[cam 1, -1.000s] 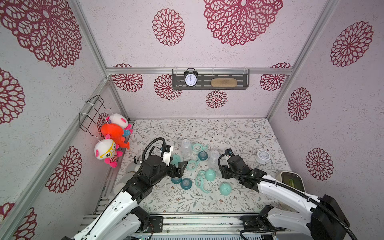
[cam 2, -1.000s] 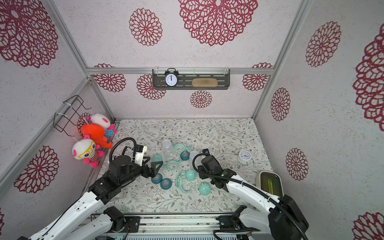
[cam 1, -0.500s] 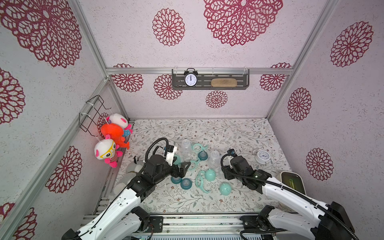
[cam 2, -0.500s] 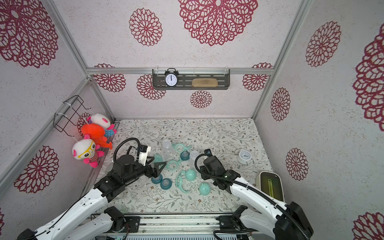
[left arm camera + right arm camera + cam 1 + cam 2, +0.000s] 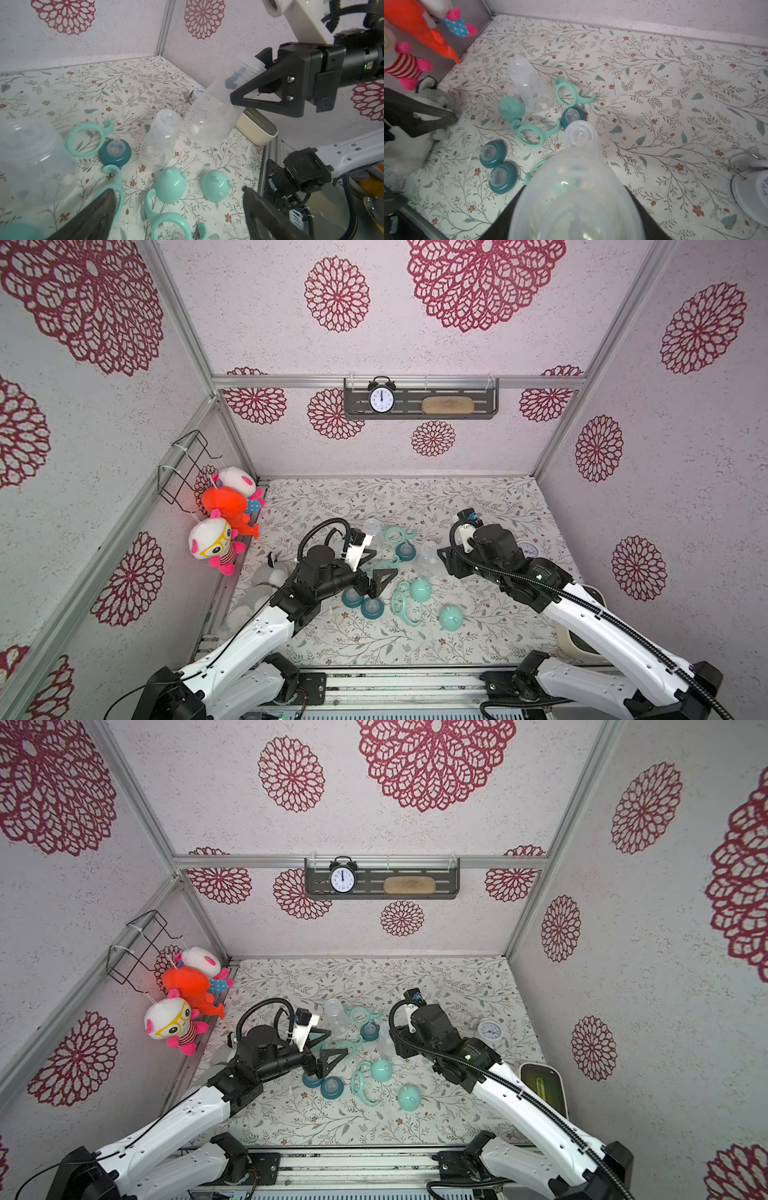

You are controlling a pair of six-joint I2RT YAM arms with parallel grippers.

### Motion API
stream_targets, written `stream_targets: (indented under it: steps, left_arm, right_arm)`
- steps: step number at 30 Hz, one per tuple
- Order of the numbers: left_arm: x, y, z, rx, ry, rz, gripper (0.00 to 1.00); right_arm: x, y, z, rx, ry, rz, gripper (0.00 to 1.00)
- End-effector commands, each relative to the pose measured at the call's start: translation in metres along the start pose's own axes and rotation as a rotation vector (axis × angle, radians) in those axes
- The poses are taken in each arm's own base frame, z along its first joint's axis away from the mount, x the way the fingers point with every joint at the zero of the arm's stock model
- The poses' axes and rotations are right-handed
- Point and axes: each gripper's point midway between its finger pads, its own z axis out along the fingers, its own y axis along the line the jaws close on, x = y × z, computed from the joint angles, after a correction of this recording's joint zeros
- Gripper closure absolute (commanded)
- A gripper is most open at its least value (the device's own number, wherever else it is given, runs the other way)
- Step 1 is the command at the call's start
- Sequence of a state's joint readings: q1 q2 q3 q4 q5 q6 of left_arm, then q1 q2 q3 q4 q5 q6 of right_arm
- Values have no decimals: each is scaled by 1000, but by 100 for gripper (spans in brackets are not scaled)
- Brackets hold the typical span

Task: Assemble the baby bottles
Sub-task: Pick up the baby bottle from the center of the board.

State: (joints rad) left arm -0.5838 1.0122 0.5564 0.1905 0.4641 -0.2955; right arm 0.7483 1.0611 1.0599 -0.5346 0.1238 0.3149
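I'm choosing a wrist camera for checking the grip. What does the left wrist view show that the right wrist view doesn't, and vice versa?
Only the left wrist view: the right gripper from the side, shut on a tilted clear bottle, plus two mint dome caps side by side. Only the right wrist view: two teal nipple collars side by side and the plush toys. Both: that bottle, a standing bottle, and a collar beside a handle ring.

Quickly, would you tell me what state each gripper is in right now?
Left gripper: open, holding nothing.
Right gripper: closed on a clear bottle.
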Motion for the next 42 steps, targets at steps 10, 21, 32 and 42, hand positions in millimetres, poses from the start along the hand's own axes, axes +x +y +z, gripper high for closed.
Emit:
stream_targets:
  steps: [10, 21, 32, 42]
  left_arm:
    - [-22, -35, 9, 175, -88, 154, 2]
    - [-18, -47, 9, 191, -76, 197, 2]
    - [-22, -43, 11, 154, -90, 213, 2]
    - [-25, -39, 16, 140, -83, 205, 8]
  right_arm:
    - [-45, 83, -8, -310, -29, -30, 66]
    - [-57, 117, -17, -467, -31, -19, 65]
    - [-63, 130, -22, -542, -36, -12, 65]
    - [-62, 129, -20, -538, -38, -9, 65]
